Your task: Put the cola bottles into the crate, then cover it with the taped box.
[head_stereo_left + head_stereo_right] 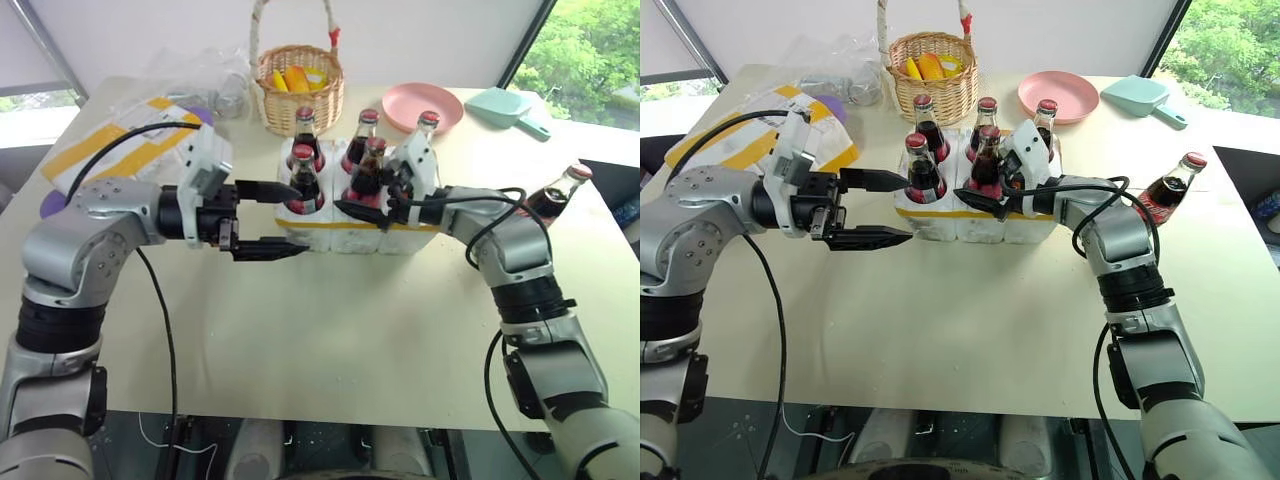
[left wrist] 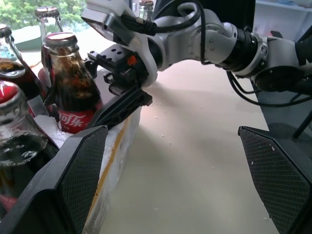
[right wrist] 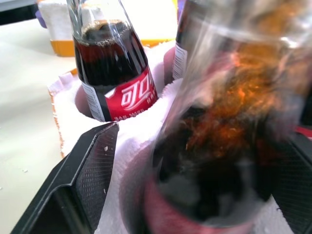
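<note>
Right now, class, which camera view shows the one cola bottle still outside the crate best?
The right eye view: the loose bottle stands whole on the table, beyond the right arm, apart from the crate. The left eye view shows it partly behind that arm.

red-capped cola bottles (image 1: 305, 170), pink plate (image 1: 415, 103), perhaps yellow-striped crate (image 1: 350, 232)

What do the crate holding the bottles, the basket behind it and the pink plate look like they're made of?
Crate: white foam, probably styrofoam, with a grainy matte face and a yellow tape strip.
Basket: woven wicker or similar cane; the tan weave shows.
Pink plate: smooth and evenly coloured, likely plastic, possibly ceramic.
</note>
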You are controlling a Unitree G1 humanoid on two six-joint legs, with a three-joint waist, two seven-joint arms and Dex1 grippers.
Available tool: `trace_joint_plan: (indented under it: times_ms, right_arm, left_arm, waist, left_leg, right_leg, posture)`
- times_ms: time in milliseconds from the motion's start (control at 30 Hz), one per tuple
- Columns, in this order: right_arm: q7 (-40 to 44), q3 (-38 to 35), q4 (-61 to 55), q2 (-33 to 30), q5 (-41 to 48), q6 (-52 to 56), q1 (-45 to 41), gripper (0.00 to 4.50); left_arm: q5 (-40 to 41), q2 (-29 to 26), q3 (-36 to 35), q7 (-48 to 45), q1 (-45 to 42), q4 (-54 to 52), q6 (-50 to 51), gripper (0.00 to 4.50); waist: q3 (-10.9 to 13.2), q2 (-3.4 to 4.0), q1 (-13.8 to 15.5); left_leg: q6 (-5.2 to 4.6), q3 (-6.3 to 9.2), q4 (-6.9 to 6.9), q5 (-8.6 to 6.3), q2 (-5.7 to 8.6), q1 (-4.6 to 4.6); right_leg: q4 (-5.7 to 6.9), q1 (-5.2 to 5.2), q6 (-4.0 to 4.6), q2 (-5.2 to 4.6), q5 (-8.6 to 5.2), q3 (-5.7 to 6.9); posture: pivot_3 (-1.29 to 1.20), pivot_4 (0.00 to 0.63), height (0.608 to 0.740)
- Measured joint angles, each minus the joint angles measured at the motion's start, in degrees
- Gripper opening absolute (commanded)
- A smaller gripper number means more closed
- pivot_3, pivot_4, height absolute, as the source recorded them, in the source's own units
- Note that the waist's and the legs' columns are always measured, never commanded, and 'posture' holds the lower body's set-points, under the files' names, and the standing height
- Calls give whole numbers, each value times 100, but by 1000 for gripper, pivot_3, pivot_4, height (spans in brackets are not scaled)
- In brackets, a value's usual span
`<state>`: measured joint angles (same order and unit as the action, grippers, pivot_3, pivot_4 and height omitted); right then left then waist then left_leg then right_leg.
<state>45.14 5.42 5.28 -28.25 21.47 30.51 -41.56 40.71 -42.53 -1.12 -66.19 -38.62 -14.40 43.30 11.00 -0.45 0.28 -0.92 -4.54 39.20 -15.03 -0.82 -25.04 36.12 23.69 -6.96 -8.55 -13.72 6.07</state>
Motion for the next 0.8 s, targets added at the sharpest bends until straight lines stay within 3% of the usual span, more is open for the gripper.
trace_joint_plan:
  times_ms: [133,400,633,800]
  right_arm:
    - [-212,-566,-903,-312,300,534,658,4471]
    - [-985,-2539,-3442,-844,1563,2132,2566,4471]
    - [-1907,-4039,-4629,-573,2028,2611,4280,4471]
    - [-2558,-4891,-4460,-112,1849,2182,4640,4471]
  left_arm:
    - [-1,36,17,-11,-18,23,-1,4500]
    - [-94,264,281,-269,-318,422,-207,4500]
    - [-351,482,595,-707,-746,1043,-525,4500]
    - [-457,650,710,-918,-879,1249,-678,4500]
  waist:
    - [0,0,56]
    - [-2,-3,34]
    - [-5,-7,68]
    - [-7,-3,30]
  left_leg:
    - [0,1,0,0,2,-2]
    - [1,2,0,0,0,8]
    - [-3,6,1,-2,3,13]
    - [-3,9,0,-2,2,24]
  right_leg:
    - [-1,-4,0,-2,0,3]
    - [-4,-6,1,-1,0,3]
    - [-5,-17,1,-4,0,4]
    - [-1,-18,1,-2,0,0]
  posture:
    - [0,150,740]
    - [0,150,740]
    - [0,150,740]
    - [0,150,740]
